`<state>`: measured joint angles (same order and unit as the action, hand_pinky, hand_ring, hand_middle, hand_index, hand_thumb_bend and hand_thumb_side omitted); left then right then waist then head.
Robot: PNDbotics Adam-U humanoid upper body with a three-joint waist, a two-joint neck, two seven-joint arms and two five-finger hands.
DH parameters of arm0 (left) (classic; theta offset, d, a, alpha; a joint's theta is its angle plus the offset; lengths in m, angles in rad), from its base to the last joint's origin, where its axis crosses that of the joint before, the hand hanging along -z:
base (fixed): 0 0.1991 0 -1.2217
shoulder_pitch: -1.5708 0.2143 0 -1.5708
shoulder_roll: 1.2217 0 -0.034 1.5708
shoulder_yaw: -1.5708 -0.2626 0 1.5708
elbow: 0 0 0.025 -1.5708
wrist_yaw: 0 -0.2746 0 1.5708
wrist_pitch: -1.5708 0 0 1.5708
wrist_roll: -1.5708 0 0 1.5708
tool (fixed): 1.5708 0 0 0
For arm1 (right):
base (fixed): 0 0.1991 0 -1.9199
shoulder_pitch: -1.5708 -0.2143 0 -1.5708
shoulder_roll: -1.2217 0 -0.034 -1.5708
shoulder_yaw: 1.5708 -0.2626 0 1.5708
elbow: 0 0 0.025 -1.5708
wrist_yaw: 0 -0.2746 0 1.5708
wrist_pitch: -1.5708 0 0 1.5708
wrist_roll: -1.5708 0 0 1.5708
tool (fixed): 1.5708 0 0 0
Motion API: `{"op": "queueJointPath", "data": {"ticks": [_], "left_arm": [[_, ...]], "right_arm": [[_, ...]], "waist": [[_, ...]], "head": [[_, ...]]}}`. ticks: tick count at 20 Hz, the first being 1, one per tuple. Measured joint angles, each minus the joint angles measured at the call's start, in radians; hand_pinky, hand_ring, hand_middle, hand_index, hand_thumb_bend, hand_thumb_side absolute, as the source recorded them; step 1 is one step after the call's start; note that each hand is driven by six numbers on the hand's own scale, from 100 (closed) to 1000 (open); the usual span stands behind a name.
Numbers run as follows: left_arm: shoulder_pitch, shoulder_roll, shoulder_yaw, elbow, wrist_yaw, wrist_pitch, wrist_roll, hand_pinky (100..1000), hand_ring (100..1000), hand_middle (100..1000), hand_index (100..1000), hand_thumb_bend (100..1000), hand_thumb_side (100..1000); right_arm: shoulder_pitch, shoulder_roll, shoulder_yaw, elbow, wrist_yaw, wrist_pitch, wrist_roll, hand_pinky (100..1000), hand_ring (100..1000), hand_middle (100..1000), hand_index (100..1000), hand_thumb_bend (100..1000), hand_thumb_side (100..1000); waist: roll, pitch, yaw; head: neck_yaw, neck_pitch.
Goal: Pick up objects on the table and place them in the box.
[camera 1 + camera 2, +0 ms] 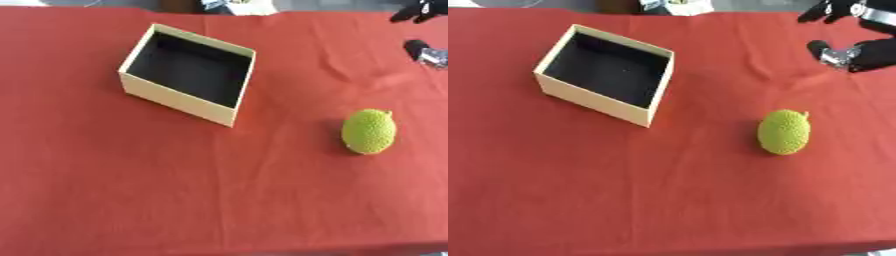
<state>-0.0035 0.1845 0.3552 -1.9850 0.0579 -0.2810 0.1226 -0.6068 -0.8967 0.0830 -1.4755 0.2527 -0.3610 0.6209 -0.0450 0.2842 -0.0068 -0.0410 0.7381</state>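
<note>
1. A red cloth [175, 200] covers the whole table in front of you. It has soft creases, most of them running across the middle and right side.

2. The box [179, 100] sits upper left, turned at an angle so one corner points toward you. Its walls are cream, its inside is dark, and nothing shows in it.

3. The fruit [784, 132], a bumpy yellow-green oval, is the only thing to pick up. It lies on the cloth right of centre, well apart from the box and nearer to you than the box's far rim.

4. Your right hand [859, 50] shows at the upper right corner, well apart from the fruit and beyond it. The fingers look spread and hold nothing. Only part of the hand is in view, so you cannot judge their full spread.

5. Your left hand is not in view.

6. Risks from here, as a judgement:
   - The fruit is rounded, so a touch from one side only may roll it away across the cloth.
   - A low, dragging approach may bunch the creased cloth and shift the fruit.
   - The box is angled, so a carry that comes in low may clip its near wall and push it.
   - A release over the rim instead of the dark inside may drop the fruit outside.
</note>
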Motion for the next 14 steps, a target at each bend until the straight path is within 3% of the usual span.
{"op": "queueJointPath", "data": {"ticks": [3,10,14], "left_arm": [[0.0,0.0,0.0,0.0,0.0,0.0,-0.002,566,867,877,666,171,730],[0.0,0.001,0.0,0.0,0.0,0.0,-0.006,565,868,878,666,172,731],[-0.003,0.001,0.0,0.0,0.0,0.0,-0.007,565,868,879,666,171,731]], "right_arm": [[0.003,-0.013,0.005,0.006,-0.019,-0.003,0.03,876,922,874,919,100,600],[0.02,-0.024,0.023,0.021,-0.072,-0.019,0.07,890,939,871,932,100,463],[0.037,-0.027,0.023,0.028,-0.094,-0.025,0.094,896,946,865,929,100,452]], "waist": [[0.0,0.0,-0.002],[-0.001,-0.001,-0.006],[-0.004,-0.001,-0.006]], "head": [[0.0,0.0],[0.001,0.0],[-0.002,0.0]]}}
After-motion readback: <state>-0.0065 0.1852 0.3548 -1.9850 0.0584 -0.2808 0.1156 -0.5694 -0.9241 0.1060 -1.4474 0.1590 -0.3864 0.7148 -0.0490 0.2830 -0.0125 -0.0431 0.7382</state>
